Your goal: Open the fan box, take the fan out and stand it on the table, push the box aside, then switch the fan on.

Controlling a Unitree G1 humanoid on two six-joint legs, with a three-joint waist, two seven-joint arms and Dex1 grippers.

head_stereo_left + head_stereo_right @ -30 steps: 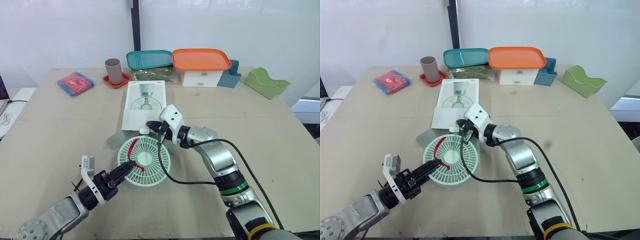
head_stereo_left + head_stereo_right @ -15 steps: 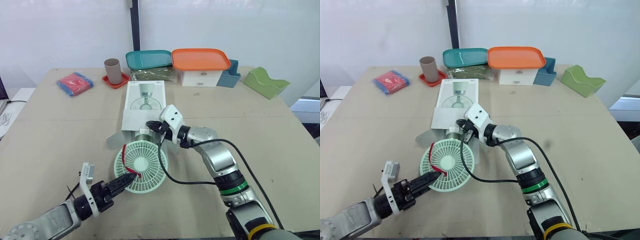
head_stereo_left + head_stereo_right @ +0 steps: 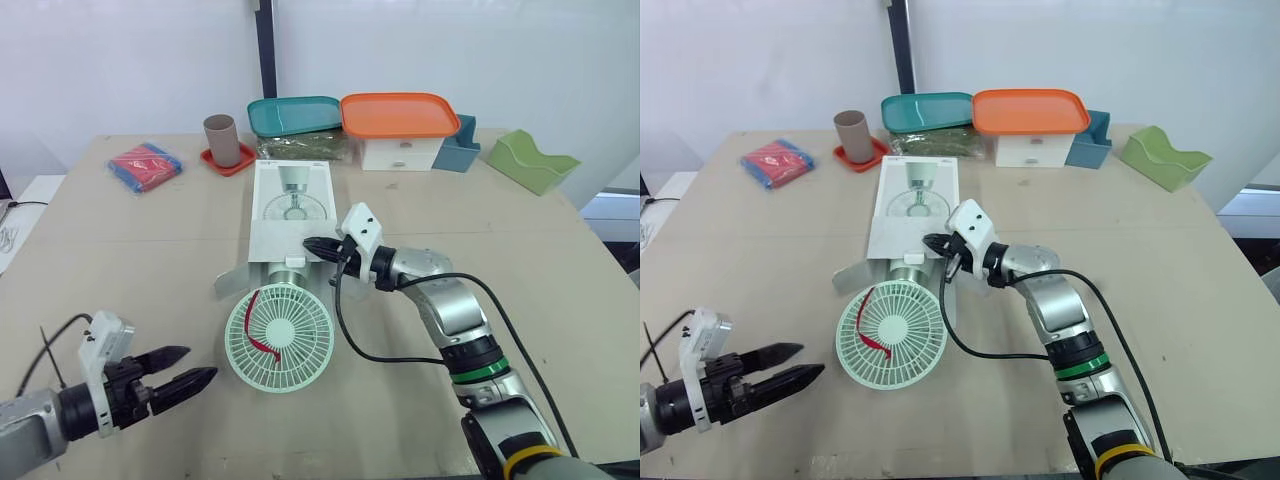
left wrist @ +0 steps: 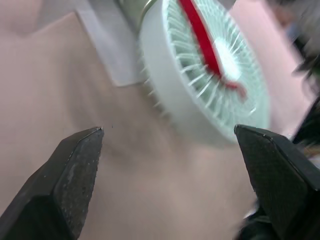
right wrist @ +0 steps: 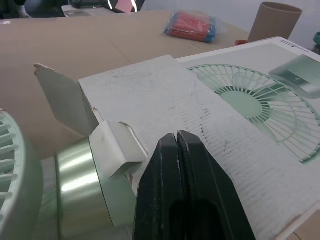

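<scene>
The white fan box [image 3: 290, 205] lies flat mid-table, its near end open with flaps spread. The mint-green fan [image 3: 278, 337], a red strap across its grille, rests on the table in front of that opening. Its shiny green neck [image 5: 82, 192] is still at the box mouth. My right gripper [image 3: 312, 245] is shut, its tips [image 5: 177, 142] resting on the box top near the open end and holding nothing. My left gripper [image 3: 198, 362] is open, low over the table to the left of the fan and apart from it. The fan [image 4: 210, 75] shows ahead between its fingers.
Along the far edge are a red-and-blue packet [image 3: 147, 164], a brown cup on a red coaster [image 3: 221, 139], a teal tray [image 3: 297, 114], an orange-lidded white drawer unit [image 3: 401, 120], a blue holder [image 3: 463, 143] and a green holder [image 3: 530, 160]. A black cable [image 3: 345, 320] loops beside the fan.
My left gripper let go of the fan's grille, opened and drew back to the left. The fan head settled on the table. The right gripper stays shut on the box top.
</scene>
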